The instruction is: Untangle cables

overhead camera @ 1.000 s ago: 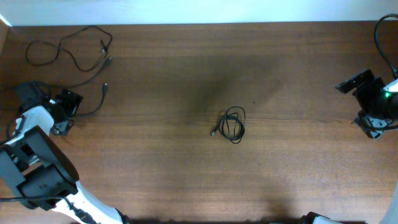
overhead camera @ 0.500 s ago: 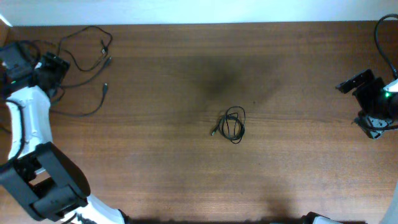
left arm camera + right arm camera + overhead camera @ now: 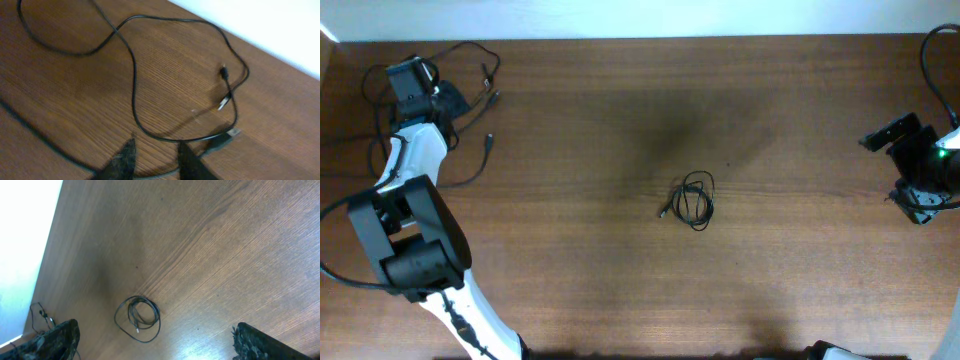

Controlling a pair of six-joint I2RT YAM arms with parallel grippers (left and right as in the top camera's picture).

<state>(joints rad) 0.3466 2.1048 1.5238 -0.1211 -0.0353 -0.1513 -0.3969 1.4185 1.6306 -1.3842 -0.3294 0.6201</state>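
Cables (image 3: 134,75) lie as loose strands in the far left corner of the table (image 3: 570,290), just ahead of my left gripper (image 3: 156,161); a small coil (image 3: 696,200) sits mid-table. Both grippers are parted and empty, the right gripper (image 3: 162,342) well off. I'd pinch one strand clear of the plug ends (image 3: 226,102), low and square, so it can't slip.

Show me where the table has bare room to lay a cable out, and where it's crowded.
Bare wood: the wide stretch of table between the coiled cable and the right gripper, the strip along the robot's side, and the span left of the coil. Crowded: the far left corner, where loose cables sprawl under the left gripper.
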